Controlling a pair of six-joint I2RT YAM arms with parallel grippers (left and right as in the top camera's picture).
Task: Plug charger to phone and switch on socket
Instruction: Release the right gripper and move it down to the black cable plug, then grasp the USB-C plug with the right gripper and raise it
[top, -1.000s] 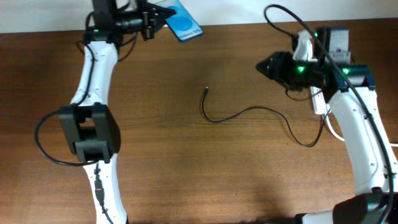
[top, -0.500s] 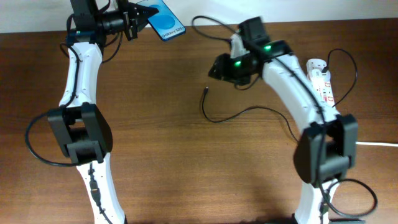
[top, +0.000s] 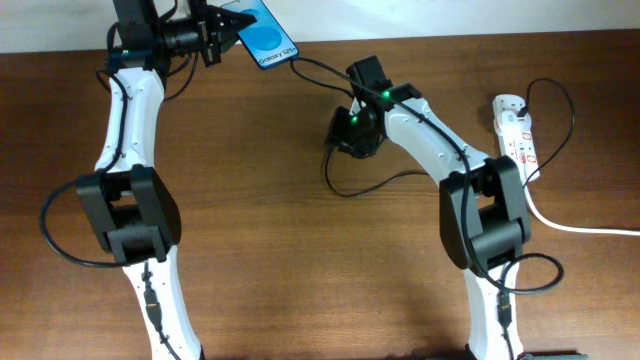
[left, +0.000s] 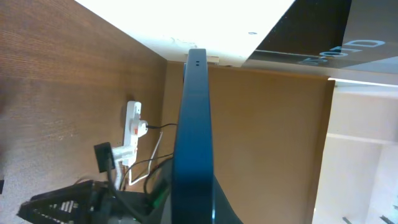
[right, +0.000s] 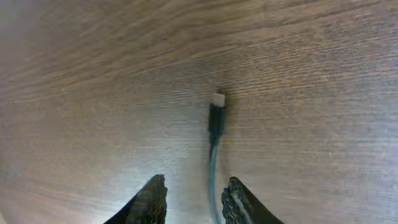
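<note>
The phone (top: 264, 32), blue screen with "Galaxy S25", is held off the table at the back left by my left gripper (top: 222, 24), which is shut on it. In the left wrist view the phone (left: 195, 124) shows edge-on. The charger (top: 346, 191) is a thin black cable curving across the table's middle; its plug tip (right: 217, 101) lies flat on the wood. My right gripper (top: 341, 143) hovers just over that end, open, with its fingers (right: 194, 194) either side of the cable behind the tip. The socket (top: 514, 128) lies at the right, also in the left wrist view (left: 132, 122).
A thick white cord (top: 585, 227) runs from the socket off the right edge. A white plug with a thin black cable (top: 548, 110) sits in the socket. The brown wooden table (top: 300, 270) ends at a white wall along the back.
My right arm has swung left from the socket to over the charger's plug tip. My left arm, with the phone in it, shifted slightly left and then held still.
</note>
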